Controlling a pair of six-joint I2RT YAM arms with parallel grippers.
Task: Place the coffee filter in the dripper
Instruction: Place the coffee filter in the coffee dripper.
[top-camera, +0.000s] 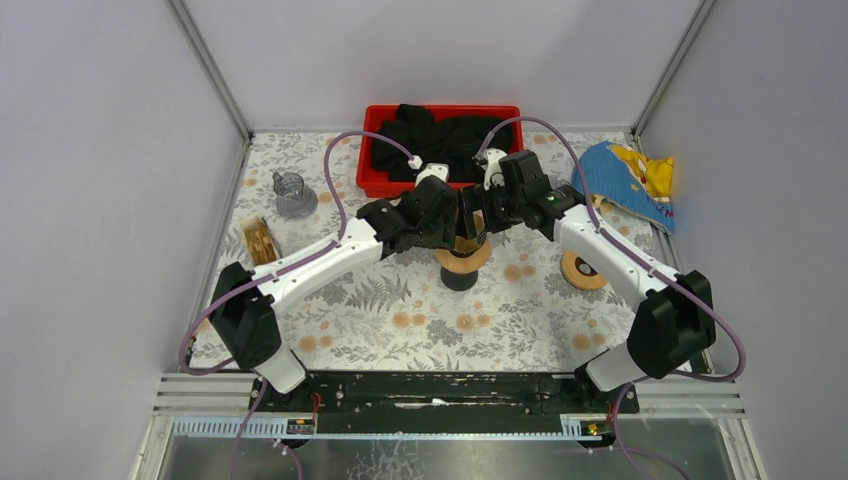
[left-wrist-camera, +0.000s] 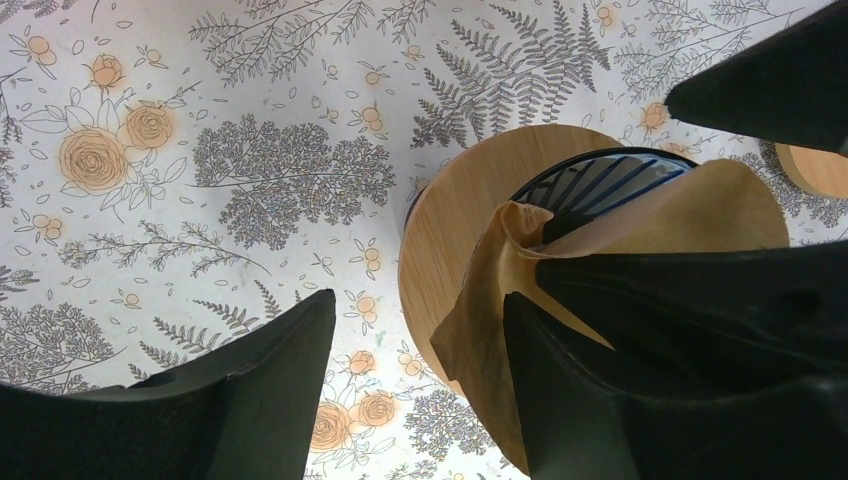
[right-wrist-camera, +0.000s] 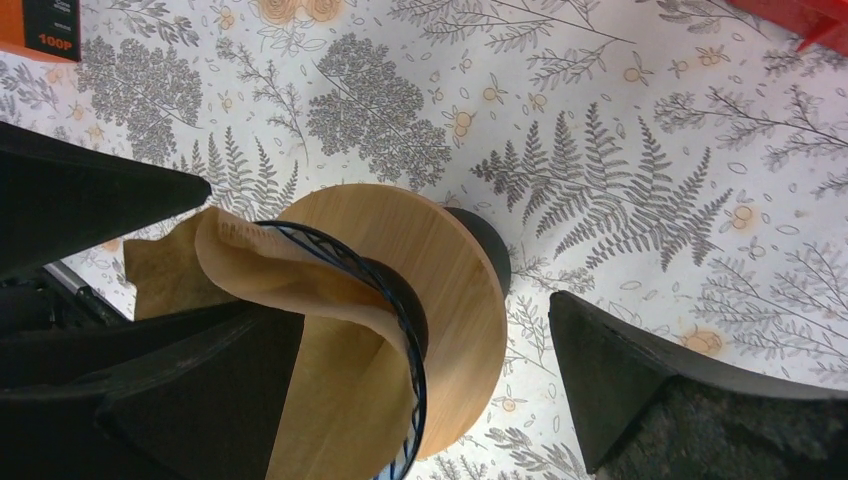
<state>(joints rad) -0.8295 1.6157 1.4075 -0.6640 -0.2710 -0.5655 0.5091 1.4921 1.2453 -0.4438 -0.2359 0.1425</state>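
Showing coffee filter (left-wrist-camera: 700, 215) slumped over rim of dripper (left-wrist-camera: 455, 225), loose flap hanging outside on the dripper's left-arm side; left jaws and right jaws spread apart, gripping nothing, on opposite sides of dripper; left nearer flap.

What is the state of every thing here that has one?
coffee filter, crumpled, half in the dripper, one edge hanging over its rim
dripper, upright on the table
left hand, open, at the filter
right hand, open wide over the dripper
glass, upright
red bin, holds black cloth
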